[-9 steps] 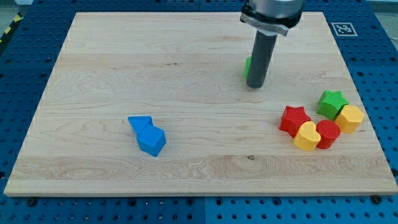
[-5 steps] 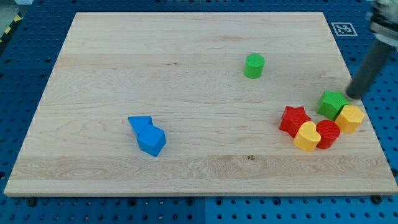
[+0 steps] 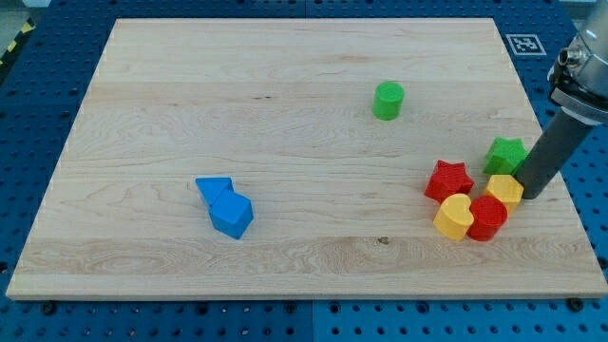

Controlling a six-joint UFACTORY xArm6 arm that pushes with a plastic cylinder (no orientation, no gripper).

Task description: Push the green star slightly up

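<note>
The green star lies near the board's right edge, at the top of a tight cluster. Below it sit a yellow block, a red star, a yellow heart-like block and a red block. My tip rests on the board just right of the upper yellow block and below-right of the green star, close to or touching both. The dark rod rises from it to the view's upper right.
A green cylinder stands alone above the cluster, toward the view's top. Two blue blocks lie together at lower left. The wooden board ends just right of the tip, with a blue pegboard and a marker tag beyond.
The rod left the green cylinder, swung to the right edge, then moved level beside the cluster. The yellow and red blocks shifted left and down; the green star barely moved.
</note>
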